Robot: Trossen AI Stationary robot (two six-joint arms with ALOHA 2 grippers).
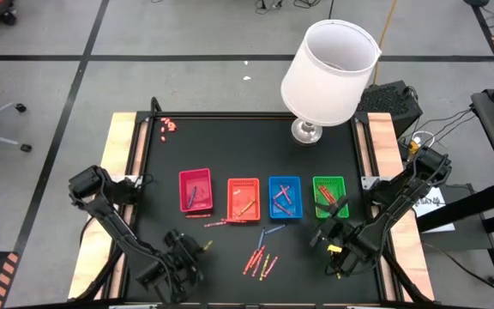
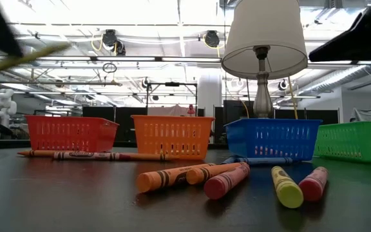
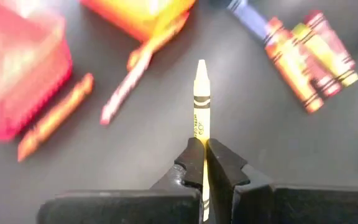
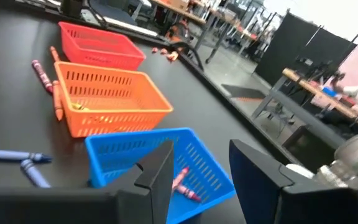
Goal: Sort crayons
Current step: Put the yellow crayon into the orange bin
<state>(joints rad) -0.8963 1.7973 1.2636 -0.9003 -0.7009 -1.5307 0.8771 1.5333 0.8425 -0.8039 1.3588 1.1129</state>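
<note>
My left gripper (image 1: 194, 247) is near the table's front left, shut on a yellow crayon (image 3: 201, 106) that points forward past its fingers. It shows as a yellow streak high in the low view (image 2: 24, 59). My right gripper (image 4: 201, 171) is open and empty, in front of the green tray (image 1: 329, 196) and beside the blue tray (image 4: 160, 155). Several loose crayons (image 1: 260, 260) lie flat on the black table in front of the trays, and more (image 1: 221, 221) lie before the red (image 1: 195, 190) and orange (image 1: 243, 197) trays. My left gripper pinches the yellow crayon's rear part (image 3: 201, 163) between its two fingers (image 3: 185, 165). The fingers lie along the crayon, whose pointed end (image 3: 201, 67) sticks out ahead. The crayon is lifted clear of the table, roughly level.
A white-shaded lamp (image 1: 328, 69) stands at the table's far edge behind the blue and green trays. Tiny pink-red bits (image 1: 168, 126) lie at the far left corner. Two blue crayons (image 1: 273, 230) lie before the blue tray, which holds a few crayons (image 4: 182, 183).
</note>
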